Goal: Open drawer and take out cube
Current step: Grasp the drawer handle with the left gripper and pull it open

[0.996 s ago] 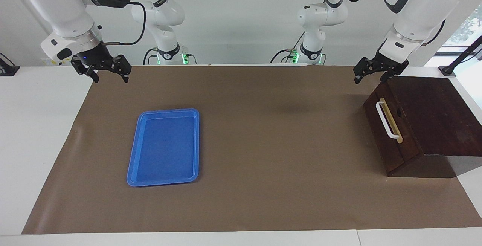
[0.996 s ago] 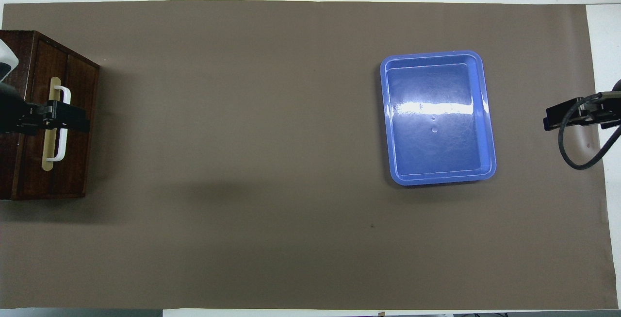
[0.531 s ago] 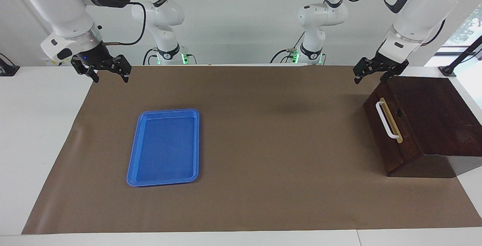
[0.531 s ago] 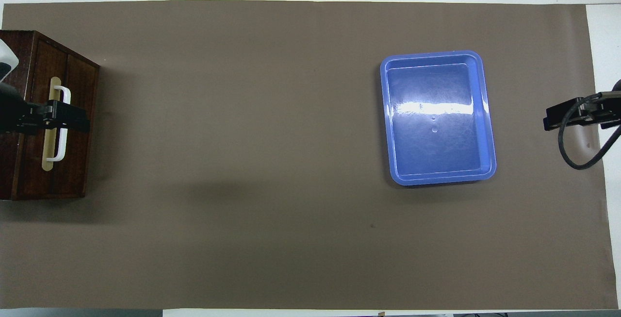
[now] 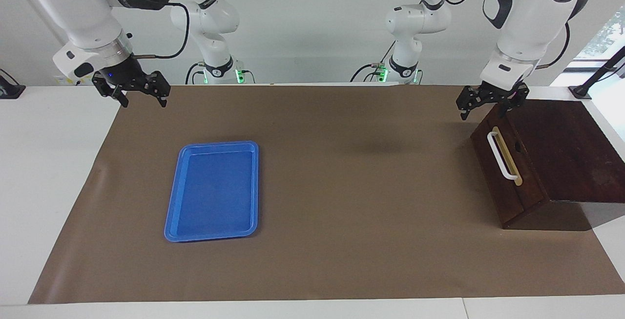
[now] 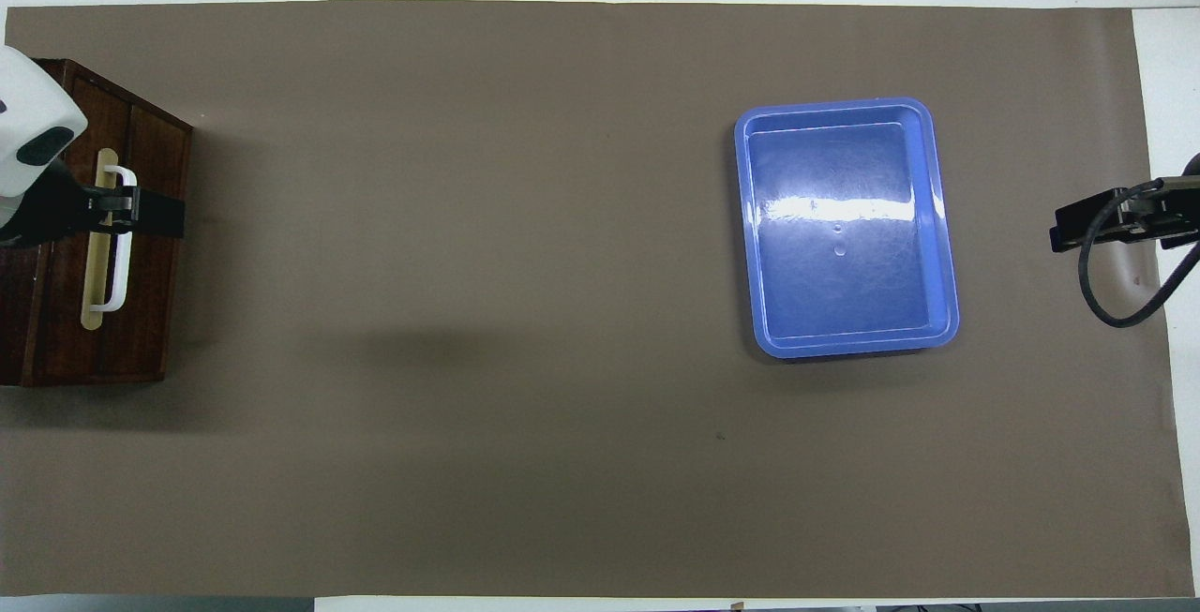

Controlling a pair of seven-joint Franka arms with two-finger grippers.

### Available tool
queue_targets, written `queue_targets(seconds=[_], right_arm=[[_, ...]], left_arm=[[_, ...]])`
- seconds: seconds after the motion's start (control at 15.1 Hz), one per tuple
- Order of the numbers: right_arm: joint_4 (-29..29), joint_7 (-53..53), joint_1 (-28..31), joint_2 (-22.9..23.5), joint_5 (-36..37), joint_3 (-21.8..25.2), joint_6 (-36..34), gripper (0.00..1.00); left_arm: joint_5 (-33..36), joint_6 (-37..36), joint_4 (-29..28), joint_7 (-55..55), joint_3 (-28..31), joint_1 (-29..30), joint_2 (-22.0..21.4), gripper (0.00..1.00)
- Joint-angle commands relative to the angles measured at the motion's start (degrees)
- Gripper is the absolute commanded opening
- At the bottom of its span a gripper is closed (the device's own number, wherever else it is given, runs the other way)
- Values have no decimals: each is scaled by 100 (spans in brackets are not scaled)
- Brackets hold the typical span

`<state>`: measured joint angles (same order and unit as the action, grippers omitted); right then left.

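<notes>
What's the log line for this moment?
drawer: shut | cube: unseen | left gripper: open, above drawer handle | right gripper: open, waiting

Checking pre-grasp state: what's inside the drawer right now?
Cannot be seen: the drawer is shut, its dark front and white handle covering the interior. No cube shows in either view. The open left gripper hangs above the front's upper edge.

The drawer [image 5: 505, 172] sits at the left arm's end, the tray [image 5: 213, 191] toward the right arm's.

drawer [image 5: 508, 172]: closed, inside hidden | wooden box [image 6: 56, 350]: cut by overhead view's edge
</notes>
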<state>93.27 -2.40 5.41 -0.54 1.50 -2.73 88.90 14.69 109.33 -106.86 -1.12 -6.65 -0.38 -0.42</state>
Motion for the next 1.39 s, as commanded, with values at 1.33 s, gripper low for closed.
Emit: queue_targets(seconds=[1.33], right_arm=[[86, 73, 127, -25, -88, -43, 312, 100]], left_arm=[[1678, 2040, -1188, -1239, 32, -330, 956, 100]])
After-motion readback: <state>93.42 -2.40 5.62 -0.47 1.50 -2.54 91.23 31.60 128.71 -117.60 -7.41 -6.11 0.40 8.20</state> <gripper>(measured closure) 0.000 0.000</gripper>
